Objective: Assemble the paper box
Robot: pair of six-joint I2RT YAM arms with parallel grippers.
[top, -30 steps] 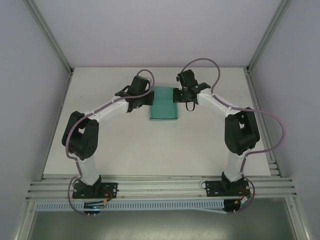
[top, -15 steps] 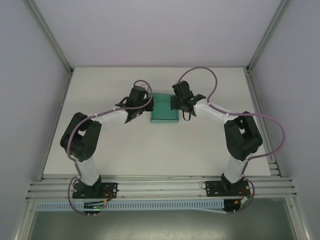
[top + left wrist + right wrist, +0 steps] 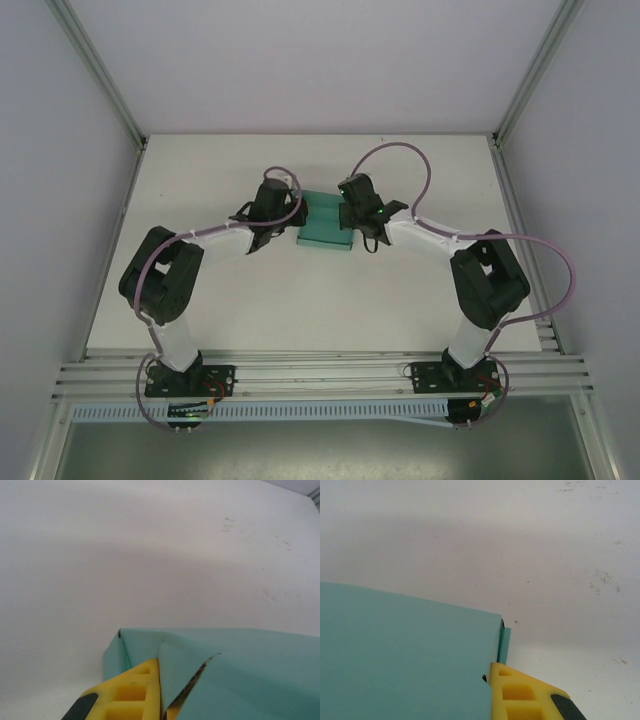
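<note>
The teal paper box (image 3: 325, 226) sits at mid-table toward the back, held between the two arms. My left gripper (image 3: 297, 217) is at its left end. In the left wrist view its yellow finger (image 3: 131, 692) is shut on a folded side flap of the paper box (image 3: 240, 665), with a slit of dark gap beside the flap. My right gripper (image 3: 347, 215) is at the right end. Its yellow finger (image 3: 520, 695) presses against the edge of the flat teal panel (image 3: 405, 655), which hides the other finger. A narrow tab (image 3: 504, 645) sticks out past that corner.
The white table (image 3: 260, 290) runs out to aluminium frame posts on both sides and a rail (image 3: 320, 375) along the near edge by the arm bases. Purple cables loop above both wrists. Grey scuff marks dot the surface (image 3: 605, 577).
Both grippers have drawn toward the near side, bringing the box with them. The box now looks shorter from above.
</note>
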